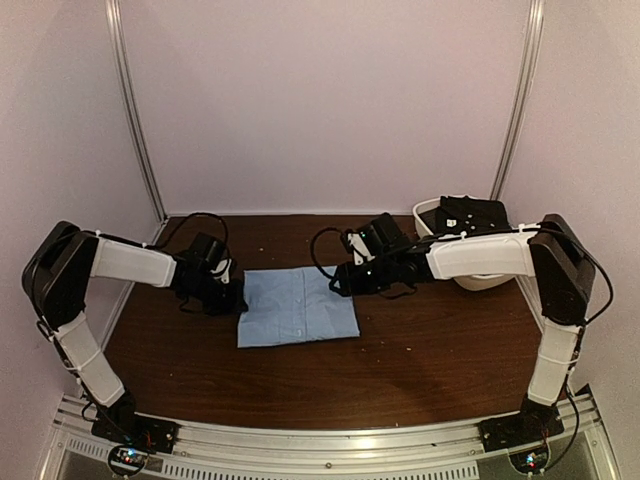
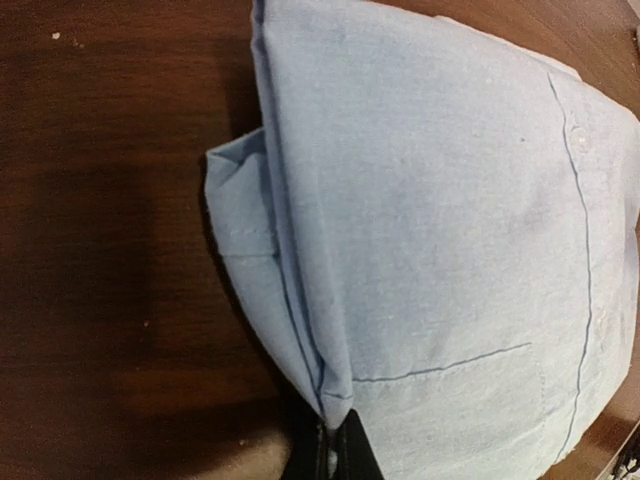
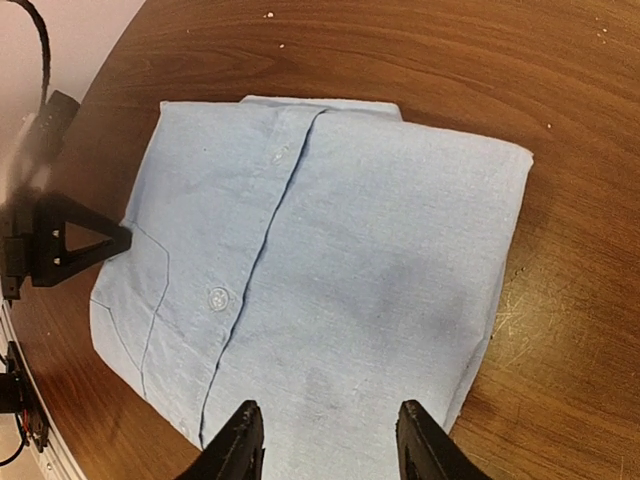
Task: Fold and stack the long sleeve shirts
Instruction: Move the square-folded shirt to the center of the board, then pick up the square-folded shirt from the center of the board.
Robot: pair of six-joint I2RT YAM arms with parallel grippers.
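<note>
Light blue cloth long sleeve shirt (image 1: 297, 305): folded into a flat rectangle, with placket, button and pocket facing up, in the middle of the dark brown wooden table (image 1: 430, 350).
Handling: soft, light and floppy (the layers look likely to slide apart if dragged), so take a folded edge through all layers.
Left gripper (image 2: 335, 455): black fingers pinched tight on the shirt's left folded edge.
Right gripper (image 3: 328, 440): black fingers about half-spread, hovering over the right edge, holding nothing.
Loose bit: a tucked flap pokes out on the left.
</note>
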